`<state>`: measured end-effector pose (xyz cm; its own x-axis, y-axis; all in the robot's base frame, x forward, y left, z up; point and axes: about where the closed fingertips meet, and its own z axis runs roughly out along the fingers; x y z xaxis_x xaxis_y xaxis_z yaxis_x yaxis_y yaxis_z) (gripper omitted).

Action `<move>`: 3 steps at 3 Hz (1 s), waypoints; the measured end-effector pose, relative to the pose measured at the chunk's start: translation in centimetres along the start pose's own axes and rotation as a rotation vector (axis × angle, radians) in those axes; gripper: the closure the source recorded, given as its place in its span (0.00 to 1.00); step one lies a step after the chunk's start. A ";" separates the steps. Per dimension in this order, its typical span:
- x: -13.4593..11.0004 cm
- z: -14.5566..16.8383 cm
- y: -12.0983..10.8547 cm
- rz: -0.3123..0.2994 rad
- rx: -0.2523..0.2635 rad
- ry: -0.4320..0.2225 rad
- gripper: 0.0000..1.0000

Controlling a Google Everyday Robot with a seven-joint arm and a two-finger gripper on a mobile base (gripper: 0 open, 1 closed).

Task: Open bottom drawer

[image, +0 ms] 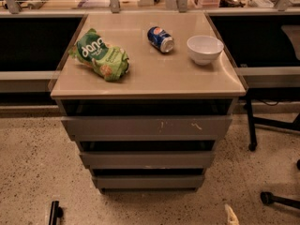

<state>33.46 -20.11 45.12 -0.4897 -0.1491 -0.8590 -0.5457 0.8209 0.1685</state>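
Three plain grey, handle-less drawer fronts are stacked under a beige cabinet top (154,78). The bottom drawer (148,181) is seen lowest, just above the speckled floor (33,172), approx. centred in the view. It looks the narrowest of the three, is unmarked, and has a dark gap above it. No writing is carried on any front. Pale scratch marks are seen on the top drawer (146,127), right of centre, and a small pale chip on the middle drawer (147,160).

The gripper (230,215) is seen only as a pale tip at the bottom edge, right of the cabinet and well apart from the bottom drawer. Whether it is released or clenched cannot be told.

On the top, l. to r.:
- A green snack bag (100,55) is laid flat. Its white script reads approx. "dang"; the smaller print is illegible.
- A blue can (160,39) lies on its side with a red/white/blue roundel, Pepsi-style. No lettering is legible.
- A white bowl (205,48) stands upright near the right edge, unlabelled.

A black chair base (276,199) is seen at lower right.
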 end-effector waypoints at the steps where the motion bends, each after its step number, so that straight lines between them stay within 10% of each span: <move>1: 1.9 2.8 -1.8 0.029 0.013 -0.069 0.00; 3: 5.2 12.3 -7.7 0.121 0.003 -0.160 0.00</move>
<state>43.47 -20.48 33.45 -0.4372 0.0395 -0.8985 -0.4874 0.8292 0.2736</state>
